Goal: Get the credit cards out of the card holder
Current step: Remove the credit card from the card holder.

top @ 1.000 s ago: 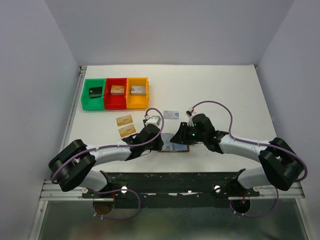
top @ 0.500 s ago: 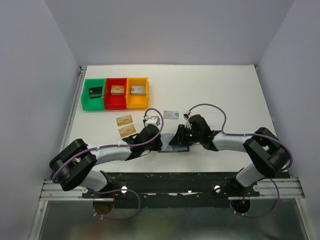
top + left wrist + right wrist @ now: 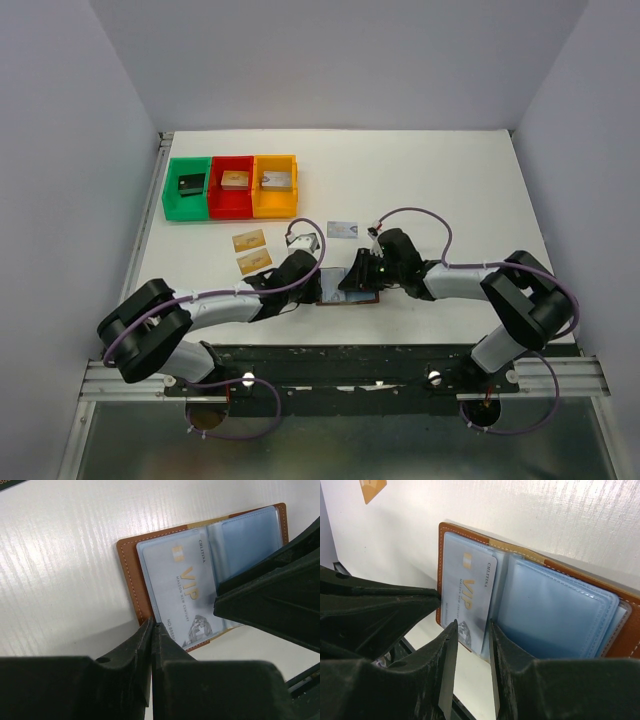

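You've three credit cards (image 3: 249, 240) out, one (VIP) left in the card holder (image 3: 127, 575); left jaws nearly closed at its edge, right jaws parted, empty.

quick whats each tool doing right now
left tool: shut, tips at the card holder edge
right tool: open, tips at the VIP card

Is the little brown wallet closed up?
No, the card holder lies open, with a pale VIP card showing in one clear pocket.
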### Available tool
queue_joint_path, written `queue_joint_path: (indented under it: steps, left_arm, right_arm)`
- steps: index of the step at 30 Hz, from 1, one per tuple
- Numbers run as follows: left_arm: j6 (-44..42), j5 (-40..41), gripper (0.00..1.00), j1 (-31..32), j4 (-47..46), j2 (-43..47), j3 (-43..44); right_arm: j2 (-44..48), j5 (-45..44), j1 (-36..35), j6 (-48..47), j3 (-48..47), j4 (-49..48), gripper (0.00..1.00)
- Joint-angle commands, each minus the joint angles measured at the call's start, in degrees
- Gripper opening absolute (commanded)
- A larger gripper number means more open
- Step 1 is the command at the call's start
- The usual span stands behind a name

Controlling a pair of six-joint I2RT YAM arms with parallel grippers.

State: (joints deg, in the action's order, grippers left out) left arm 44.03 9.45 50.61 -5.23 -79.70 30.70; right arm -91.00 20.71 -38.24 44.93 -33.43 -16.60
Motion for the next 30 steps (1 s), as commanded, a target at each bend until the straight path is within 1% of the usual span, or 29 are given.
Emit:
queue_joint_path:
  steps: [1,5,10,13,17,21,24,30]
  left_arm:
    - [0.1,2.1,0.18,-0.2,1.5,2.3,-0.3]
    - [-0.2,2.2,0.18,-0.2,1.6,1.2,0.1]
    - [0.3,1.9,0.18,-0.2,1.3,-0.1,0.0]
    - [0.2,2.0,0.18,-0.2,1.2,-0.1,0.0]
    - [0.0,2.0,0.17,-0.2,1.5,-0.5,0.5]
    - [-0.2,1.9,0.18,-0.2,1.7,-0.5,0.6]
    - [-0.2,1.9,0.17,-0.2,1.8,-0.6,0.6]
    - [-0.3,2.0,0.17,-0.2,1.9,-1.0,0.4]
  right_arm:
    - [-0.5,0.7,0.3,-1.0,-0.1,-1.1,0.39]
    - [1.4,0.6,0.4,-1.7,-0.2,-0.4,0.39]
    - [4.9,-1.3,0.3,-3.4,-1.2,3.1,0.39]
    - [6.2,-0.4,0.3,-3.7,-1.5,3.2,0.39]
    - [4.1,3.7,0.3,-3.9,-3.3,2.4,0.40]
    - [1.1,5.7,0.3,-3.4,-3.9,1.5,0.40]
    - [-0.8,6.2,0.3,-3.3,-3.8,1.0,0.40]
    - [-2.0,4.3,0.3,-3.2,-3.5,1.5,0.40]
